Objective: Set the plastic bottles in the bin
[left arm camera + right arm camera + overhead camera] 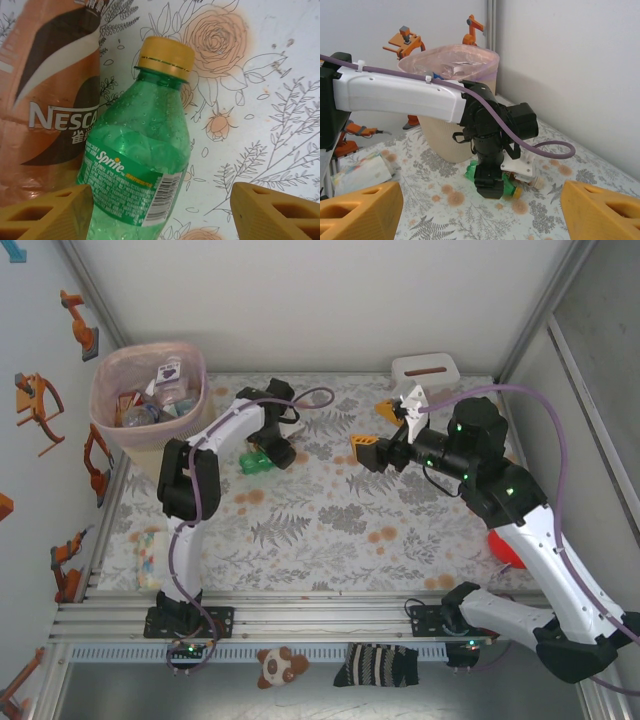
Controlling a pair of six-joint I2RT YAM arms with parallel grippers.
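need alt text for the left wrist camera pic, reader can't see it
A green Sprite bottle with a yellow cap lies on a floral tablecloth, between the open yellow jaws of the left gripper. A brown Nescafe bottle is beside it at the picture's left edge.

- The top view is bright and even, lit from above; shadows under the arms lie short and soft on the table (330,540).
- Its edges look straight — the frame rails don't bow toward the corners.
- The left wrist view has a fairly neutral cast; the green bottle (140,165) is sharp, its label readable, with small highlights on the plastic.
- The brown bottle (50,100) beside it is softer, and the fingers (45,215) of the left hand (160,187) are blurred.
- The right wrist view is bright — the white wall is nearly washed out, and the fingers (360,210) of the right hand (480,187) are out of focus.
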